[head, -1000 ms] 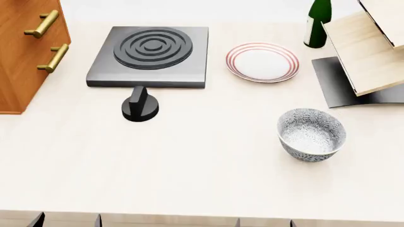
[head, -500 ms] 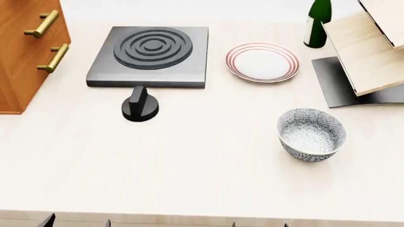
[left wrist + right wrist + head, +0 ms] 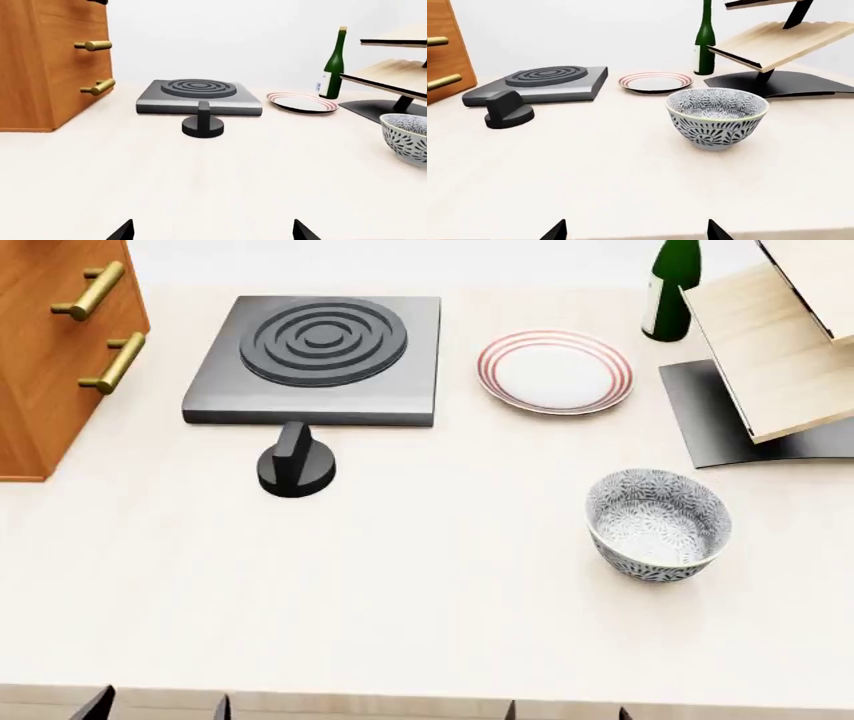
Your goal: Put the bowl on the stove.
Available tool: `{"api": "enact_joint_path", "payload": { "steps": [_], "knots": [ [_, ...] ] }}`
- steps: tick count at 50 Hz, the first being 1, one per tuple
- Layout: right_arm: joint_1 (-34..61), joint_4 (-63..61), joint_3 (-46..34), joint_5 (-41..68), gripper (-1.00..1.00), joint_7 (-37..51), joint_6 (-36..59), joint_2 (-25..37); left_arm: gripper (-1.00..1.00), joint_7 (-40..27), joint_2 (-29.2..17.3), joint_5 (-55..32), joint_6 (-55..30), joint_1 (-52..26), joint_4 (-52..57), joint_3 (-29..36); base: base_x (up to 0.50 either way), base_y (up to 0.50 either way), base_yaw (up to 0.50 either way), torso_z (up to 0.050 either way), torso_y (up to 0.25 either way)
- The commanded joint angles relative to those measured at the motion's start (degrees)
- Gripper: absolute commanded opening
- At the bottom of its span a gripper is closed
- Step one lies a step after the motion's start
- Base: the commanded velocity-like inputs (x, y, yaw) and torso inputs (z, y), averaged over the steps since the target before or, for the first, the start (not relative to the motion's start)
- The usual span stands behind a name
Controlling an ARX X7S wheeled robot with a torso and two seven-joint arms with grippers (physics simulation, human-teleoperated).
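Pale worktop [image 3: 400, 590] is carrying the bowl [image 3: 659, 525] at near right, facing the right pincer [image 3: 636, 231], fingertips apart and empty, stove [image 3: 318, 358] lying far left.

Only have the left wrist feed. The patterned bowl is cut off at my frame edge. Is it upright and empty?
Observer: Yes. The head view shows the small round white bowl with grey-blue floral pattern whole, upright, nothing inside.
Operator: Right gripper? Not in my feed.
Observer: The right gripper is open, and the bowl stands ahead of its fingertips, untouched.
Operator: Anything between bowl and stove?
Observer: From above, nothing. The flat white plate with red rim rings lies beyond a straight line to the square dark-grey stove, and the black round knob sits on the near side of it.
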Motion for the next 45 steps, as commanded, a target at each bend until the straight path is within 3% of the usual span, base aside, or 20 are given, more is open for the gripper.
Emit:
{"api": "enact_joint_path", "payload": {
  "steps": [1, 10, 13, 15, 17, 19, 24, 25, 27, 31, 38, 45],
  "knots": [
    [0.99, -9.39, 2.41, 3.07, 1.00, 2.58, 7.39, 2.72, 1.00, -1.23, -1.60, -1.71, -3.00, -1.03, 4.32, -0.31, 0.00, 0.00, 0.00, 0.000, 0.000],
    [4.26, -32.94, 10.17, 8.22, 1.00, 3.16, 25.10, 14.66, 1.00, -3.38, -4.42, -5.22, -10.61, -3.05, 20.72, -2.99, 0.00, 0.00, 0.00, 0.000, 0.000],
    [4.06, -38.01, 20.14, 14.64, 1.00, 2.85, 31.02, 18.31, 1.00, -4.12, -4.53, -8.07, -10.46, -4.10, 26.55, -5.50, 0.00, 0.00, 0.00, 0.000, 0.000],
    [2.73, -39.39, 24.95, 16.10, 1.00, 2.73, 32.48, 20.34, 1.00, -1.91, -4.36, -11.09, -5.11, -3.88, 29.60, -7.27, 0.00, 0.00, 0.00, 0.000, 0.000],
    [0.75, -39.99, 33.66, 22.18, 1.00, 1.17, 34.86, 20.98, 1.00, 3.27, -3.87, -14.08, 5.82, -1.99, 32.03, -8.95, 0.00, 0.00, 0.00, 0.000, 0.000],
    [-1.62, -39.56, 42.15, 28.02, 1.00, -0.60, 37.23, 21.69, 1.00, 3.20, -2.40, -15.16, 11.53, -1.76, 34.09, -11.35, 0.00, 0.00, 0.00, 0.000, 0.000],
    [-7.66, -38.56, 55.97, 34.38, 1.00, -6.08, 38.60, 23.91, 1.00, 2.58, -2.94, -18.73, 14.65, -1.38, 40.32, -13.21, 0.00, 0.00, 0.00, 0.000, 0.000],
    [-10.68, -38.95, 60.83, 38.79, 1.00, -10.36, 39.30, 24.59, 1.00, 1.75, -2.95, -18.82, 15.01, -1.55, 42.04, -14.04, 0.00, 0.00, 0.00, 0.000, 0.000],
    [-14.55, -39.79, 61.60, 34.87, 1.00, -13.19, 36.86, 25.32, 1.00, 0.79, -3.19, -19.20, 14.80, -1.88, 43.39, -14.61, 0.00, 0.00, 0.00, 0.000, 0.000],
    [-22.37, -40.05, 70.10, 39.59, 1.00, -23.89, 35.94, 25.89, 1.00, -2.16, -4.99, -21.23, 13.16, -3.23, 47.61, -16.87, 0.00, 0.00, 0.00, 0.000, 0.000],
    [-26.25, -38.95, 78.12, 44.32, 1.00, -27.20, 37.62, 25.30, 1.00, -3.82, -6.22, -22.56, 12.59, -4.26, 49.51, -17.81, 0.00, 0.00, 0.00, 0.000, 0.000],
    [-26.63, -37.82, 77.37, 41.91, 1.00, -28.54, 35.85, 23.51, 1.00, -3.42, -5.56, -22.26, 14.10, -3.89, 47.67, -17.48, 0.00, 0.00, 0.00, 0.000, 0.000]
  ]
}}
